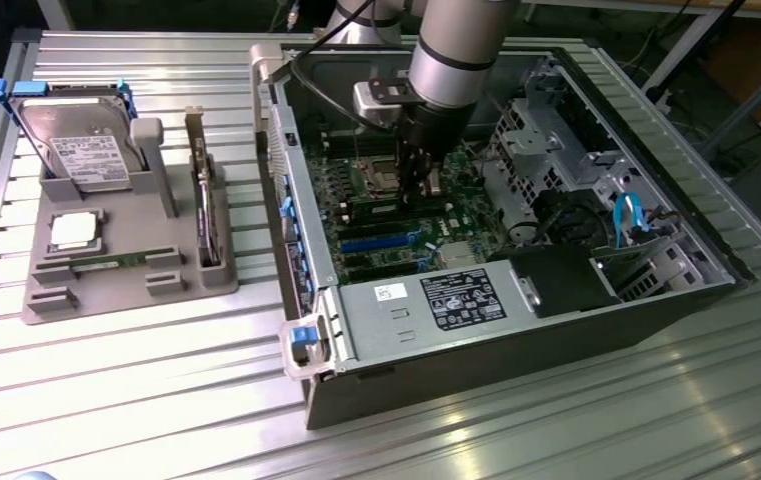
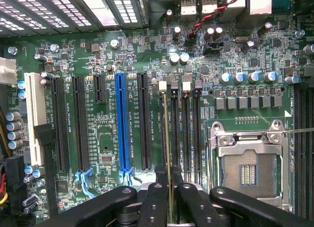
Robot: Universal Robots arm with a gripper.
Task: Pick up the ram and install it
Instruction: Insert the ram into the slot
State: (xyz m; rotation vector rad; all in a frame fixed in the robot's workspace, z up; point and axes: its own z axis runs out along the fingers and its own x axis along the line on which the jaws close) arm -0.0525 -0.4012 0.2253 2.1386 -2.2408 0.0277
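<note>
- Ram [image 2: 170, 148], thin green circuit-board stick seen edge-on: pinched between black fingers [image 2: 154, 205], narrow grip.
- Step: install, stick lined up at long black memory slots [image 2: 186, 134], just ahead of fingertips.
- Seating prob. needs edge square w/ slot, straight push.

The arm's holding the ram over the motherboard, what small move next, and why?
Probably ease straight down, keeping the grip. The pincer is shut on the ram, whose thin edge runs along a dark memory slot near the processor socket; whether it is seated I cannot tell.
</note>
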